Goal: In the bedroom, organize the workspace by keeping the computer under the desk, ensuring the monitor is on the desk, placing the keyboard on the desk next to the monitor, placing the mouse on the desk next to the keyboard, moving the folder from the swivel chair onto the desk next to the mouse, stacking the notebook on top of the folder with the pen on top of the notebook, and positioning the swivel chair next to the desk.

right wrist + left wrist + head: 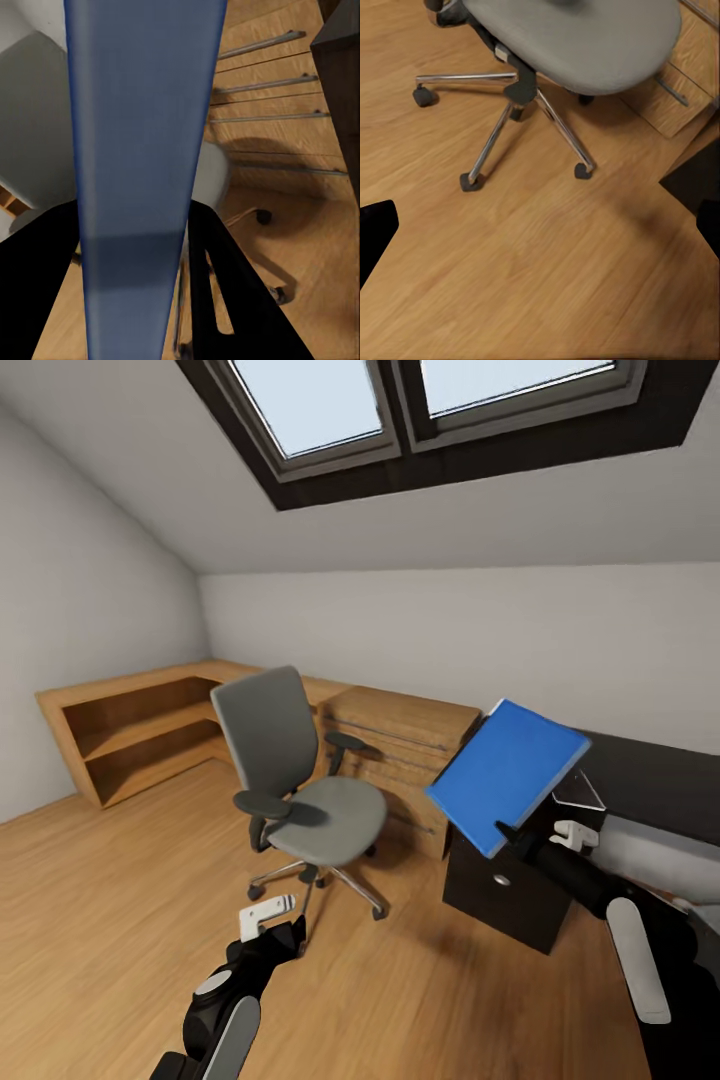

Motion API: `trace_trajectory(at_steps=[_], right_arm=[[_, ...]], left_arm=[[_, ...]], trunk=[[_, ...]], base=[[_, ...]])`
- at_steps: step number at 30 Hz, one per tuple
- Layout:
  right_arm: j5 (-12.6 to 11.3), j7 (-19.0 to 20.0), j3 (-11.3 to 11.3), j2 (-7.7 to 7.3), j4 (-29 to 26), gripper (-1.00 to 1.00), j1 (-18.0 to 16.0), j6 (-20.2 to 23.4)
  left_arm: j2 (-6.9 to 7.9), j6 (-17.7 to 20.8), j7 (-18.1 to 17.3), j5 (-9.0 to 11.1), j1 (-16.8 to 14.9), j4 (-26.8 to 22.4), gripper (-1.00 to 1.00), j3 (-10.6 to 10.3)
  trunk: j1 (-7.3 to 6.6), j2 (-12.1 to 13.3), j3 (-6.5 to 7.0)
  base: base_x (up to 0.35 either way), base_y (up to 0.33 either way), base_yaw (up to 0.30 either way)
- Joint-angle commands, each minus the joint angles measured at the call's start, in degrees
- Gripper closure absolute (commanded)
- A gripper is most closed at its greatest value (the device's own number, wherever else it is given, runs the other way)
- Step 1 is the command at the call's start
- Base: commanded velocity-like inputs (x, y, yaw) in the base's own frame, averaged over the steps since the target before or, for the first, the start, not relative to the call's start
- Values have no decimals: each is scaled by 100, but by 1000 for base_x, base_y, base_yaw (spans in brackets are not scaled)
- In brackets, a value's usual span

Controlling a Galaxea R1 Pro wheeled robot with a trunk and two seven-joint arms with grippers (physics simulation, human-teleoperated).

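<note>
Blue, flat and tilted, the folder (508, 773) is held in the air by its lower edge in the right pincer (508, 832), clamped between dark fingers (225, 300) above the black drawer unit (505, 885) at the end of the dark surface (650, 785); the grey chair (300, 780) stands with a bare seat on the wood floor (110, 920), beside low wooden shelving (140, 730); the left pincer (268, 913) hangs low near the chair's chrome base (521, 124), holding nothing, its gap not clear enough to tell; pale sloped walls and a skylight (420, 400) enclose the room.
</note>
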Motion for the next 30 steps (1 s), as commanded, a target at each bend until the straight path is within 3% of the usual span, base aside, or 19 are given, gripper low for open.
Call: trace_trajectory(at_steps=[1,30], right_arm=[[-6,21,-29,4,-3,100,-5,35],[-6,12,-42,7,15,100,-5,35]], left_arm=[[1,6,57,60,-4,-8,-100,-6],[1,-2,62,59,-4,27,-100,-24]], trunk=[[-23,38,12],[-660,1202,533]], base=[[0,0,-300],[0,0,-300]])
